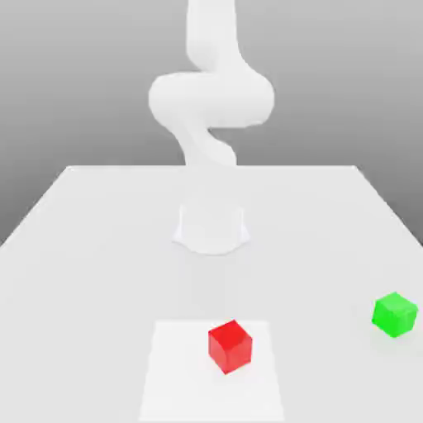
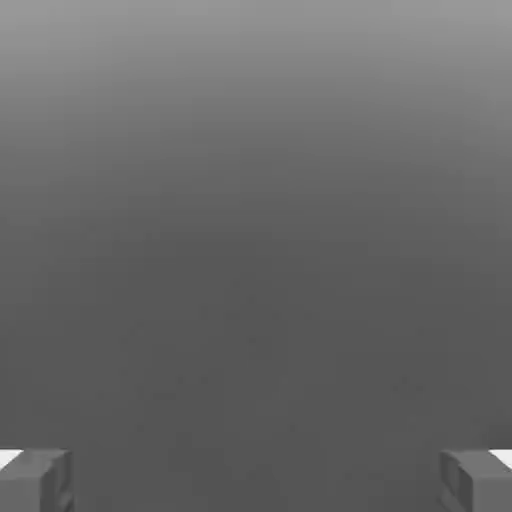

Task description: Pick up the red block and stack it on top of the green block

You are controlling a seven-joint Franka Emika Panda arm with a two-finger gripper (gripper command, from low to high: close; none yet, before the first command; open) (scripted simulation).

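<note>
The red block (image 1: 230, 346) sits on the table near the front, a little to the exterior view's right of the middle. The green block (image 1: 394, 314) rests on the table far to the exterior view's right, well apart from the red one. In the hand view my gripper (image 2: 256, 482) is open, its two grey fingertips (image 2: 36, 480) standing wide apart with nothing between them and a plain grey background beyond. The white arm (image 1: 211, 99) rises from its base at the back of the table, far from both blocks.
The arm's round base (image 1: 211, 230) stands on the pale table (image 1: 99, 248) behind the blocks. A brighter white square patch (image 1: 178, 384) lies under the red block. The table's edges run along the back and both sides.
</note>
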